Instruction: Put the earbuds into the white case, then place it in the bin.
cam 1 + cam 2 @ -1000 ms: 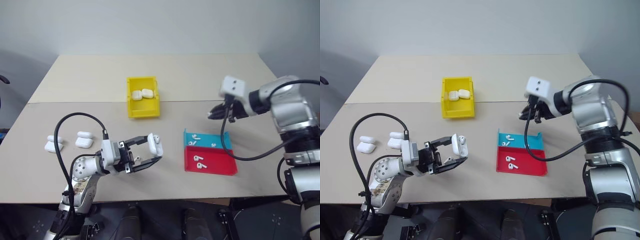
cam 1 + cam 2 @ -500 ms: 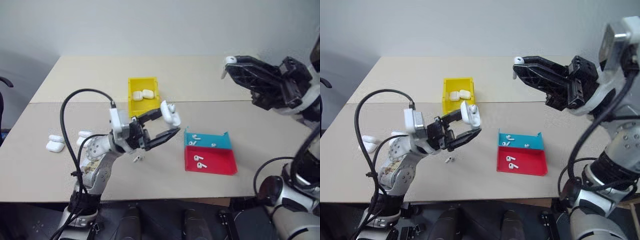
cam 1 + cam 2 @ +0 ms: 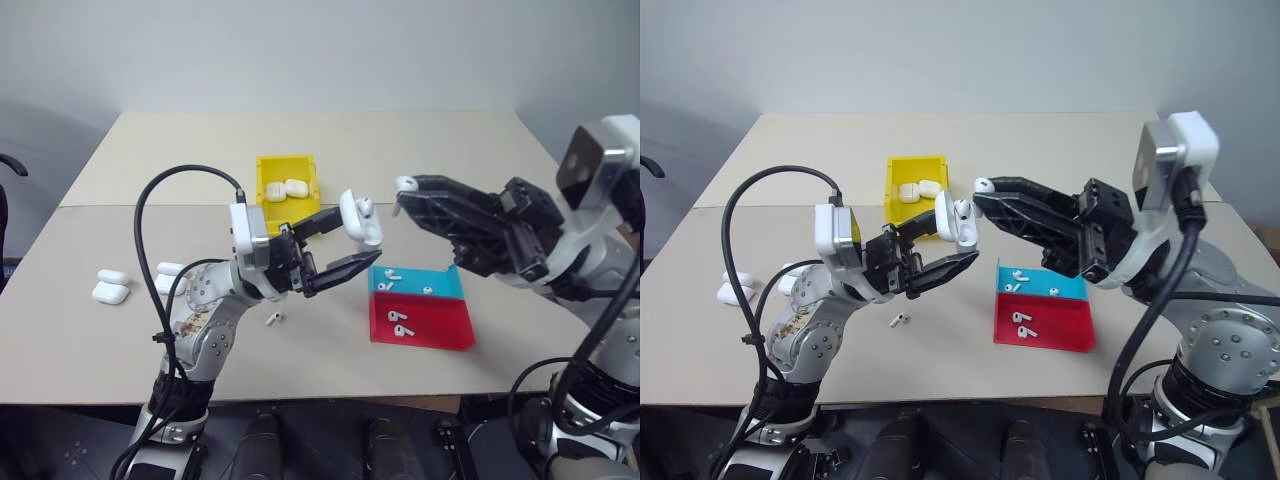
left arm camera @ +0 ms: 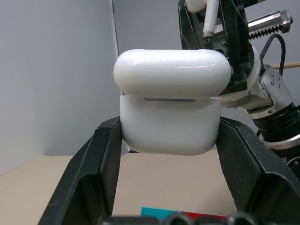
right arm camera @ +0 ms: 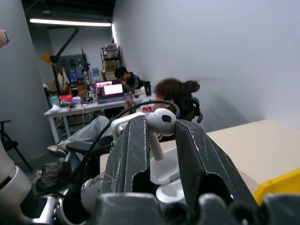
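At the left end of the matte beige bench (image 3: 120, 340) lay spare glossy white cases (image 3: 108, 287) (rounded, pebble-shaped), well apart from everything else. The left claw (image 3: 352, 243) was raised above the bench, its two black fingers clamped on the white case (image 4: 171, 105) — smooth, rounded-rectangular, lid hinged up, gripped by its lower half in the left wrist view. One small white earbud (image 3: 273, 319) lay loose on the bench beneath that arm. Behind it, toward the far side, sat the bin (image 3: 287, 212), bright yellow hard plastic, rectangular with a low front lip, holding two more white cases (image 3: 284, 188) side by side.

The right claw (image 3: 404, 187) reached in from the right, its ribbed black fingers pinched on an earbud (image 5: 161, 121) — a glossy rounded head on a short stalk — held just beside the open top of the held case, whether touching I could not tell. Below, on the bench, a teal tray (image 3: 450, 283) and a red tray (image 3: 440, 325) stood touching, both shallow plastic rectangles, each with a few tiny stemmed earbuds (image 3: 400, 323) scattered inside.
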`<state>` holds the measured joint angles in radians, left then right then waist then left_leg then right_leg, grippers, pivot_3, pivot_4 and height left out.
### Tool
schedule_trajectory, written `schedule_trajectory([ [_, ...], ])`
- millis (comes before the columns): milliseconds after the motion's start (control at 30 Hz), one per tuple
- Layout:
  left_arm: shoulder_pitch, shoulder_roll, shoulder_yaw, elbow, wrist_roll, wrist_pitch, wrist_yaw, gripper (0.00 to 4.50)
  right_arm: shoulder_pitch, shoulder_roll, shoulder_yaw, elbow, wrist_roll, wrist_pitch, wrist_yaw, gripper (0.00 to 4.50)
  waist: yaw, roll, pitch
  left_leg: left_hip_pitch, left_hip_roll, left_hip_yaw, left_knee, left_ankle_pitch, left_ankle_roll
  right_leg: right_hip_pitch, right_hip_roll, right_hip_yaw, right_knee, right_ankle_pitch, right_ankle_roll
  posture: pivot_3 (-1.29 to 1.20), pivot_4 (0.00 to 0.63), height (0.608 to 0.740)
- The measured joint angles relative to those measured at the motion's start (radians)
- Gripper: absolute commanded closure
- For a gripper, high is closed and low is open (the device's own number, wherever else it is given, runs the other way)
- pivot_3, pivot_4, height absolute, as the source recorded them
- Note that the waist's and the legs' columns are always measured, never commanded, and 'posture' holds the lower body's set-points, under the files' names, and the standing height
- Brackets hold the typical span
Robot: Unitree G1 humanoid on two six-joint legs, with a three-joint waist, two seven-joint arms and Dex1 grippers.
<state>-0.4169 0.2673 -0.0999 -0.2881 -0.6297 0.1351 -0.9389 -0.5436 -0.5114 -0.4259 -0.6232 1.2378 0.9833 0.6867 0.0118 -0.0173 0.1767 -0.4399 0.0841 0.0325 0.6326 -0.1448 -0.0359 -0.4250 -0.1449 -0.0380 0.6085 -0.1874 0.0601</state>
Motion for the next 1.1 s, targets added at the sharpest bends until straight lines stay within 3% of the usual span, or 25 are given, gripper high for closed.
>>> schedule_trajectory([
  [367, 0.002, 0.0, 0.002, -0.009, -0.018, 0.001, -0.018, 1.76, 0.061, -0.091, 0.099, -0.002, -0.051, -0.128, 0.028, 3.87, 0.0, 0.0, 0.0, 0.0, 0.0, 0.0, 0.0, 0.0, 0.0, 0.0, 0.0, 0.0, -0.002, 0.0, 0.0, 0.0, 0.15, 0.74],
  [1033, 0.011, -0.009, -0.002, -0.009, -0.015, -0.002, -0.018, 1.76, 0.085, -0.128, 0.187, -0.002, -0.081, -0.207, 0.018, 3.87, 0.001, -0.001, 0.0, -0.001, 0.0, 0.0, -0.001, 0.0, 0.0, 0.0, 0.0, 0.0, -0.005, 0.0, 0.0, 0.0, 0.15, 0.74],
  [1100, 0.011, -0.01, -0.002, -0.009, -0.006, -0.003, -0.02, 1.76, 0.085, -0.137, 0.194, -0.001, -0.081, -0.207, 0.019, 3.15, 0.001, -0.001, 0.0, -0.001, 0.0, 0.0, -0.001, 0.0, 0.0, 0.0, 0.0, -0.001, -0.005, 0.0, 0.0, 0.0, 0.15, 0.74],
])
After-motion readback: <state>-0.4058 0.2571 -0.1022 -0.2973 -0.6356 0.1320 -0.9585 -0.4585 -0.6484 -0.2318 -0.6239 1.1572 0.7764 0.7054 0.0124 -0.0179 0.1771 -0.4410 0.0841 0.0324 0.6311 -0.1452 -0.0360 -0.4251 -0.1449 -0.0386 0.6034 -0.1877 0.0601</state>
